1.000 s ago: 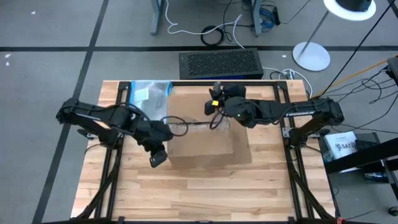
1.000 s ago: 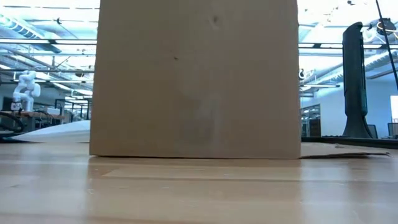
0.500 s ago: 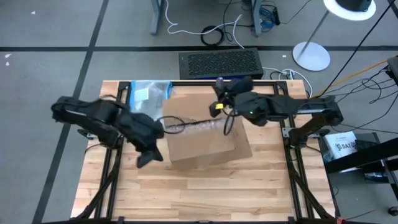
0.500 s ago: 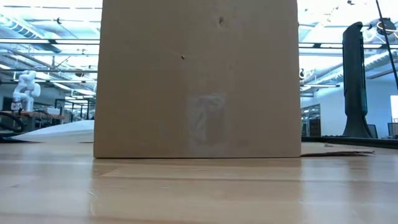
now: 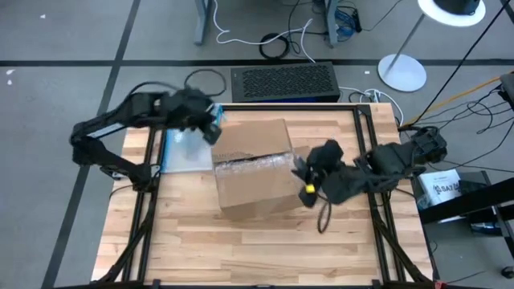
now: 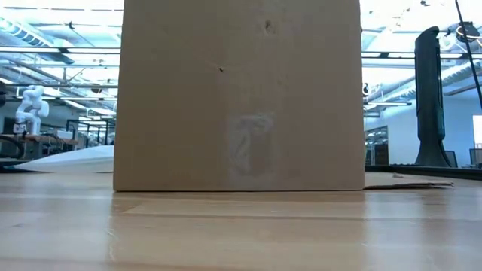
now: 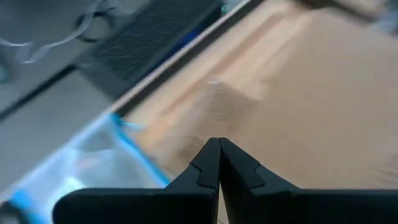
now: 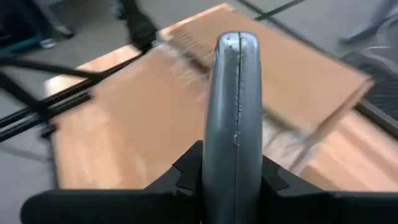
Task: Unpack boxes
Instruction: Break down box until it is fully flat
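Note:
The brown cardboard box (image 5: 255, 164) stands on the middle of the table, its top seam covered with glossy tape (image 5: 253, 163); in the low view its near wall (image 6: 241, 98) fills the picture. My left gripper (image 5: 212, 128) hovers shut above the box's far left corner, touching nothing; its shut fingers (image 7: 219, 158) show in the left wrist view. My right gripper (image 5: 307, 175) is beside the box's right side, shut on a grey tool (image 8: 229, 106). My right gripper pinches the grey tool's lower part (image 8: 233, 152) between its two fingers. The tool's narrow edge stands out past the fingertips, aimed toward the box. It is lifted clear of the table.
A clear pouch with a blue edge (image 5: 183, 144) lies at the table's far left, beside the box. A black grille-topped unit (image 5: 283, 82) sits on the floor behind the far edge. Bare wood lies along the near side (image 5: 257, 249).
My left gripper has risen and swung from the box's near left corner to its far left corner, staying shut. My right gripper has carried the tool from above the box's far side across to its right side, off the box. The box has turned slightly.

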`<state>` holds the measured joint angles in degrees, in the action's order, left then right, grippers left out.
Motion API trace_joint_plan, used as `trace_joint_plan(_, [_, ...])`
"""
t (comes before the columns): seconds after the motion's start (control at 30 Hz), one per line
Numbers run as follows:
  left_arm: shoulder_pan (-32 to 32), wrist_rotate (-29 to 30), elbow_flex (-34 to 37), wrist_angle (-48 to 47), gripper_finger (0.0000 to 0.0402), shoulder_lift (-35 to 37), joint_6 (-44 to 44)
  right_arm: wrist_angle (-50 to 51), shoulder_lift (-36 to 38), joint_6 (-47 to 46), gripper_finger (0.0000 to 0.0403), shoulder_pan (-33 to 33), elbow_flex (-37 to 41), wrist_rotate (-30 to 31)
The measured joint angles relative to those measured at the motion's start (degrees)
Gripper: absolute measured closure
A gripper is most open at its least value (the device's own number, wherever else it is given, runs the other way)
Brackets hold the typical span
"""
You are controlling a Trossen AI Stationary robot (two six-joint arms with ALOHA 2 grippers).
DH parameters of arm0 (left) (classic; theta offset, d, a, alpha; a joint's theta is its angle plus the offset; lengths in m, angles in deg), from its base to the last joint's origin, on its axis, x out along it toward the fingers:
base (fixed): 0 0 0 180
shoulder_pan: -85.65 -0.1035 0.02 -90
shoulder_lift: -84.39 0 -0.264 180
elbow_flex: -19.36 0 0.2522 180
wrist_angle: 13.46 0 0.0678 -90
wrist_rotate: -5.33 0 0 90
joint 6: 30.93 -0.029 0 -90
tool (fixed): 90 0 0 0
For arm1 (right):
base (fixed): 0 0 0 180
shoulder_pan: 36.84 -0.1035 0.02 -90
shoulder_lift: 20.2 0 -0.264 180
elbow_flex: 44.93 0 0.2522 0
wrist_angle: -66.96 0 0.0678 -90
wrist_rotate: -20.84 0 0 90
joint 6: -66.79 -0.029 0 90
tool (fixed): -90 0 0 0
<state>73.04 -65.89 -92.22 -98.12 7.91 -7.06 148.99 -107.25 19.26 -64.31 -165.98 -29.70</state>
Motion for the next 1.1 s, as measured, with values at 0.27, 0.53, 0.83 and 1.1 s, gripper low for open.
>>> trace_joint_plan(0.27, [-11.4, -9.5, 0.1, -0.1, 0.0391, -10.6, -10.9, -1.1, -2.1, -1.3, 0.0337, -2.6, 2.7, -4.5])
trace_joint_plan(0.53, [-16.8, -20.6, 0.1, 1.2, 0.0391, -13.9, -17.1, -8.0, -5.0, 0.6, 0.0337, -0.2, 9.4, -6.4])
trace_joint_plan(0.83, [-15.4, -30.7, 1.6, -7.5, 0.0391, -14.2, -18.5, -7.6, -5.7, -0.7, 0.0337, 0.6, 12.6, 1.6])
trace_joint_plan(1.1, [-9.1, -32.2, 1.8, -16.5, 0.0391, -10.3, -17.1, -8.2, -5.6, 4.0, 0.0337, 1.8, 12.6, 1.6])
